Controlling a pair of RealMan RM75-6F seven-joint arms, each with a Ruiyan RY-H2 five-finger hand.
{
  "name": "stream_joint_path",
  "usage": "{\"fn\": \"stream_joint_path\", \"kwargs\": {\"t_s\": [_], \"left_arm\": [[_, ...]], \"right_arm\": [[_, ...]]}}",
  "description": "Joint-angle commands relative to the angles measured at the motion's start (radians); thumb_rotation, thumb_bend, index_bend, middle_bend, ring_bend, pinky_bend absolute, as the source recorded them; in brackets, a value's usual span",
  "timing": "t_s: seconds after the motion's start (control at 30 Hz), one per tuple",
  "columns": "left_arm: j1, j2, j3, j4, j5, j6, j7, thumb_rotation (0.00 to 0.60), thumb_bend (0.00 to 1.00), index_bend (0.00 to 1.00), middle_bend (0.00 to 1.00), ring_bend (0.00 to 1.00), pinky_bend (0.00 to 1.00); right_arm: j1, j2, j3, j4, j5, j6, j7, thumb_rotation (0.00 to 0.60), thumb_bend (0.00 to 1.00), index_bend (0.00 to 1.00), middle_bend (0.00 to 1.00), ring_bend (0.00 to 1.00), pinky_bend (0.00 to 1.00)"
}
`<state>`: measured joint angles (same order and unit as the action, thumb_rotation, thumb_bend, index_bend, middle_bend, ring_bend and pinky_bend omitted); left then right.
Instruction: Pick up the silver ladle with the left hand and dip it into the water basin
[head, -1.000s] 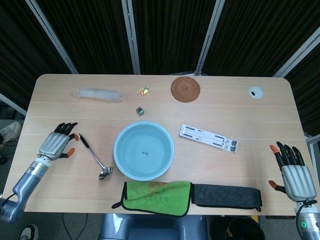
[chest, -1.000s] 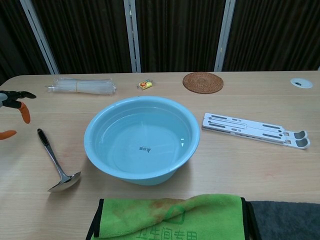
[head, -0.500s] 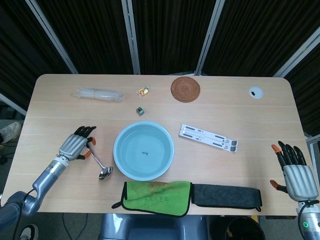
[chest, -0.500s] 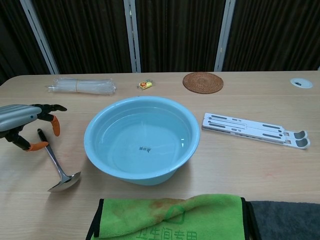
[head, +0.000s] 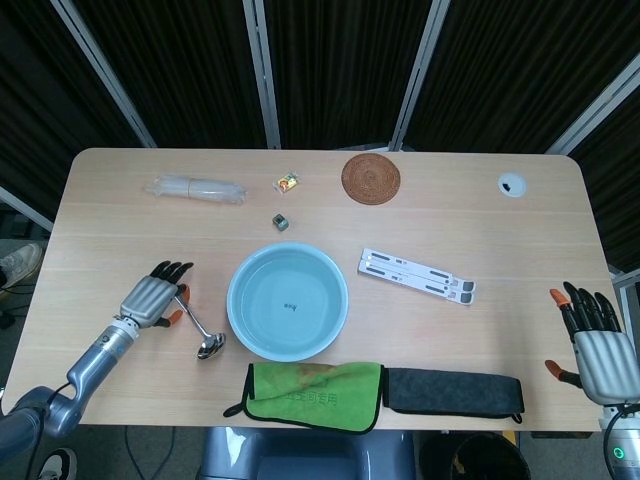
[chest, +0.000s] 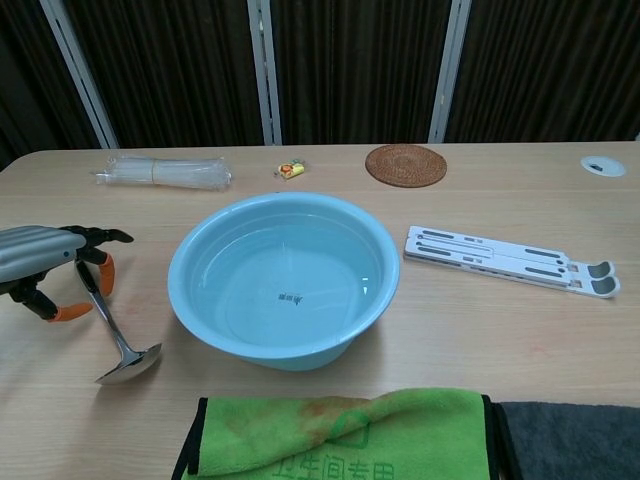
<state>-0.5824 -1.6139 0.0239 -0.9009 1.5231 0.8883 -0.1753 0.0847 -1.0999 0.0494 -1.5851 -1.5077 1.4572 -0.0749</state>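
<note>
The silver ladle (head: 199, 327) (chest: 113, 331) lies flat on the table just left of the light-blue water basin (head: 246, 322) (chest: 190, 300). Its bowl points toward the front edge and its black handle end toward the back. My left hand (head: 153, 297) (chest: 38, 264) hovers over the handle's top end, palm down. Its fingers are apart, with orange-tipped fingertips (chest: 104, 273) on either side of the handle and no closed grip on it. My right hand (head: 596, 345) stays at the table's right front corner with its fingers spread and nothing in it; only the head view shows it.
A green cloth (head: 313, 395) and a dark grey cloth (head: 453, 390) lie along the front edge. A white folding stand (head: 416, 276) sits right of the basin. At the back are a woven coaster (head: 370, 178), a clear packet (head: 195, 188), a small sweet (head: 288, 182) and a small metal cube (head: 281, 222).
My left hand has moved right from the table's left side to the ladle's handle and come down over it. My right hand has hardly moved. The ladle has not moved.
</note>
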Motion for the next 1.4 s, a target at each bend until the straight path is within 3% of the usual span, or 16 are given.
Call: {"fn": "stream_joint_path", "kwargs": {"t_s": [0.03, 0.33, 1.2, 1.4], "left_arm": [[-0.002, -0.007, 0.003, 0.017, -0.004, -0.005, 0.000, 0.600, 0.38, 0.44, 0.00, 0.00, 0.00], [-0.009, -0.030, 0.011, 0.060, 0.000, -0.007, -0.006, 0.600, 0.30, 0.43, 0.00, 0.00, 0.00], [-0.035, -0.053, 0.025, 0.119, -0.002, -0.054, -0.039, 0.600, 0.29, 0.46, 0.00, 0.00, 0.00], [-0.027, -0.020, 0.039, 0.067, 0.006, -0.044, -0.050, 0.600, 0.29, 0.47, 0.00, 0.00, 0.00]], "right_arm": [[0.000, -0.002, 0.001, 0.001, 0.002, 0.000, -0.003, 0.600, 0.02, 0.06, 0.00, 0.00, 0.00], [0.004, -0.005, 0.000, 0.003, 0.003, -0.008, -0.010, 0.600, 0.02, 0.06, 0.00, 0.00, 0.00], [0.006, -0.013, 0.009, 0.009, 0.024, -0.013, -0.030, 0.600, 0.02, 0.06, 0.00, 0.00, 0.00], [0.007, -0.016, 0.011, 0.010, 0.029, -0.013, -0.033, 0.600, 0.02, 0.06, 0.00, 0.00, 0.00]]}}
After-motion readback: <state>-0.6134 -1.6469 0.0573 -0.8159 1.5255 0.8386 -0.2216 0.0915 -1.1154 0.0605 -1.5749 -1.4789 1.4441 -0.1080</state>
